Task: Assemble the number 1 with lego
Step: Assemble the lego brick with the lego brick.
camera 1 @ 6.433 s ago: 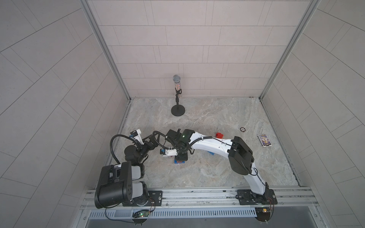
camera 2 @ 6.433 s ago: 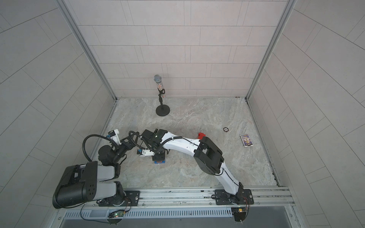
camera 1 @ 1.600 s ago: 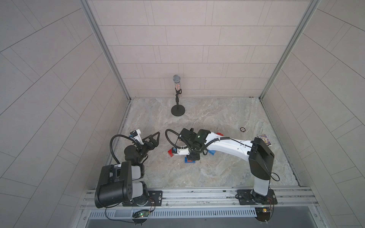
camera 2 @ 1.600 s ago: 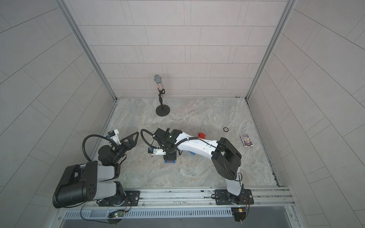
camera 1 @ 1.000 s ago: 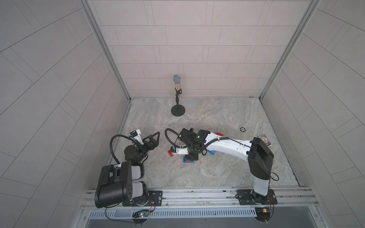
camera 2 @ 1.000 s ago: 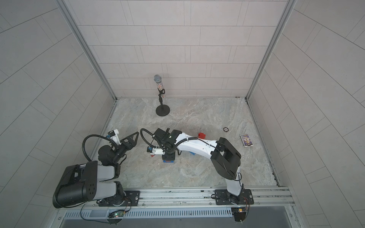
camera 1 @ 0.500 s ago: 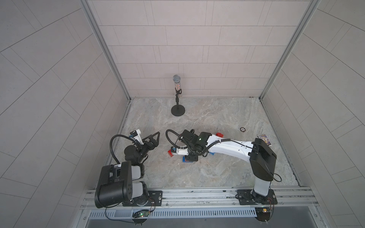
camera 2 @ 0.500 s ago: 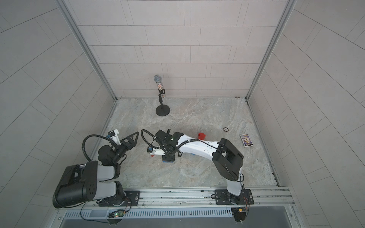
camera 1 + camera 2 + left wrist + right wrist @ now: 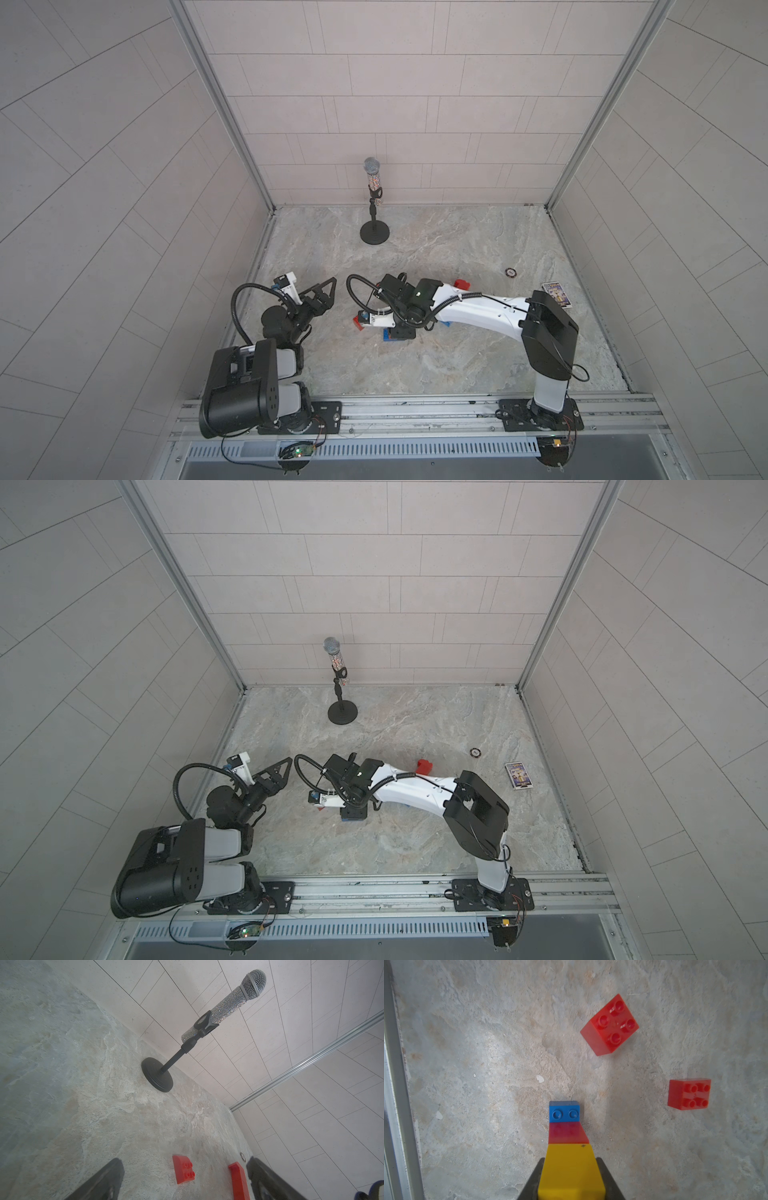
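The right gripper [image 9: 571, 1180] is clamped on a chunky yellow plastic brick [image 9: 571, 1169], the top of a short lego stack. Below it sits a translucent red brick [image 9: 568, 1133], and lowest is a blue studded brick [image 9: 564, 1114] with two studs showing. The stack stands a little left of the middle of the marbled stone-look table [image 9: 457, 374], nearer the front rail edge than the back edge. Whether the blue one touches the table I cannot tell. The yellow brick's near end runs out of the wrist view.

One loose red four-stud brick [image 9: 610, 1024] lies near the stack, and a second red four-stud brick [image 9: 688, 1094] lies farther off. In both top views the white arm covers nearly all of the stack, and a light blue piece [image 9: 444, 325] just peeks from under the forearm.

The left gripper [image 9: 326, 296] hangs spread wide and empty toward the table's left edge. Its wrist view shows a red sloped brick [image 9: 184, 1169] whole and a long red piece [image 9: 239, 1182] cut off at the frame.
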